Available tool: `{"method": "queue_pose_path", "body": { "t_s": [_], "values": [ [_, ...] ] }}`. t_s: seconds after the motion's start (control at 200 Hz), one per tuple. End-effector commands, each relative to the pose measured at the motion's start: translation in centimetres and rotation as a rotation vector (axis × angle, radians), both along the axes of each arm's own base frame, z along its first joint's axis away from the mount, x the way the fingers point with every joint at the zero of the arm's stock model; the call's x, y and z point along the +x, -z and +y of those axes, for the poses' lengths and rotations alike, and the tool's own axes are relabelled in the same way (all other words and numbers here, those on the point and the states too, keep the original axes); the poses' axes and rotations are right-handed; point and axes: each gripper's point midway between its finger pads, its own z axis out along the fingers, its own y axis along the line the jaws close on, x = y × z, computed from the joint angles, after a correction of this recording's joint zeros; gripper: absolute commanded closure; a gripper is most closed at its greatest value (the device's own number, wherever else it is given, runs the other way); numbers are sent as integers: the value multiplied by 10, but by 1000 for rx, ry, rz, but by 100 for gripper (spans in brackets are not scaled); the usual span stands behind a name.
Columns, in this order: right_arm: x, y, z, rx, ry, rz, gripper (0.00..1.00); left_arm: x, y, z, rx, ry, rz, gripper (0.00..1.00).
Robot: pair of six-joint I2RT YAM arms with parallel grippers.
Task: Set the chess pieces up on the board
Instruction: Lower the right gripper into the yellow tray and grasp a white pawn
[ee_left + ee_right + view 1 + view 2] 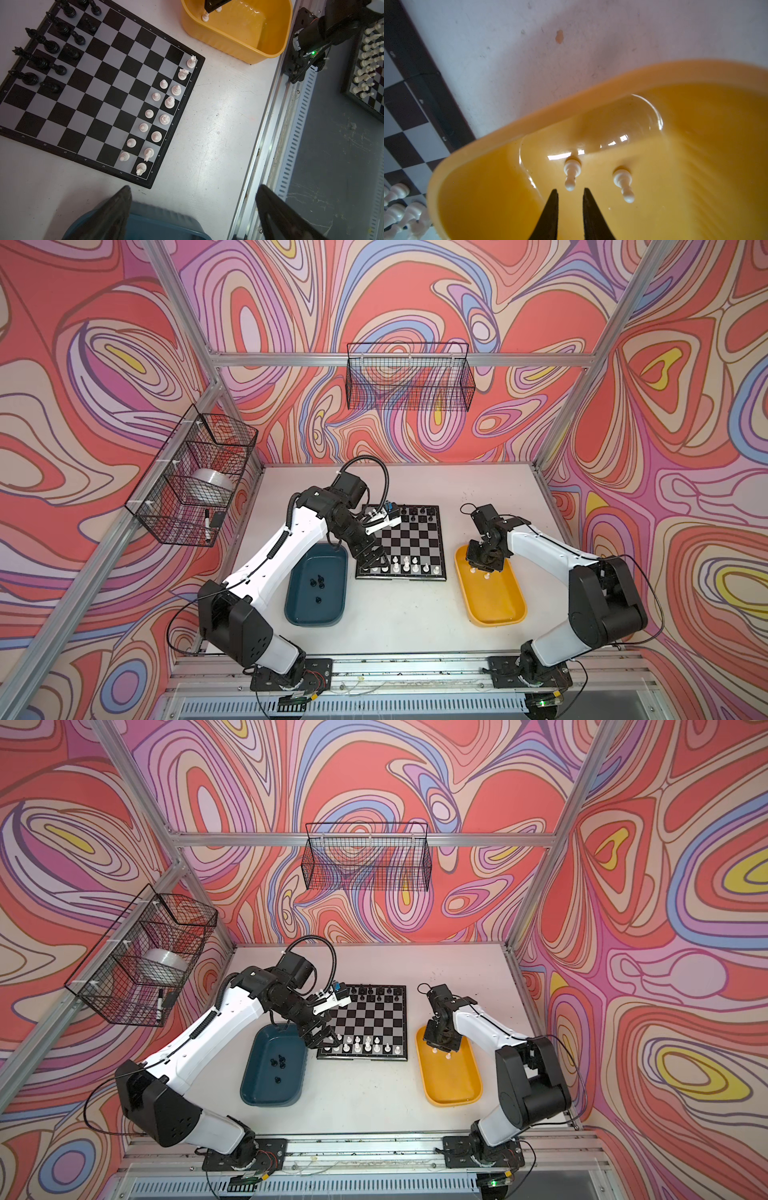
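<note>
**Landmark.** The board (411, 540) lies flat on the surface (395, 626). All positions below refer to it.

**Pieces on the board.** The white pieces (164, 119) stand upright on the two rows at the board's near edge: eight in the edge row and six pawns in the row beside it. The black pieces (52, 45) stand on the two rows at the far edge. Their count cannot be read, since the left arm covers part of them in both top views.

**Pieces off the board.** The teal tray (316, 608) sits just beside the board's left edge and holds a few loose black pieces (319, 580). The yellow tray (494, 614) sits near the board's right edge. Two white pawns (572, 172) stand upright in its end nearest the board, close together but apart.

**Left tool** (194, 187). Released, fingers spread wide, nothing between them. It hangs over the board's near-left corner, at the teal tray's rim.

**Right tool** (570, 192). Fingers parted by a narrow gap, gripping nothing. It is lowered into the yellow tray, with the tips just short of one pawn's head.
</note>
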Motion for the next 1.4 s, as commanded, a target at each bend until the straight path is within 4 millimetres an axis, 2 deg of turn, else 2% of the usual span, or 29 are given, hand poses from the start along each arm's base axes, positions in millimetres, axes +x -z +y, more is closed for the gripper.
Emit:
{"method": "queue_pose_path", "body": {
  "t_s": [0.0,0.401,1.397],
  "values": [
    [4,1,0,-2,-8,-2,78,-12,-2,5,6,23,8,6],
    [4,12,2,-5,-22,25,78,-13,-1,7,10,22,2,6],
    [12,14,7,-58,-66,33,82,-13,0,9,21,20,-9,6]
  ]
}}
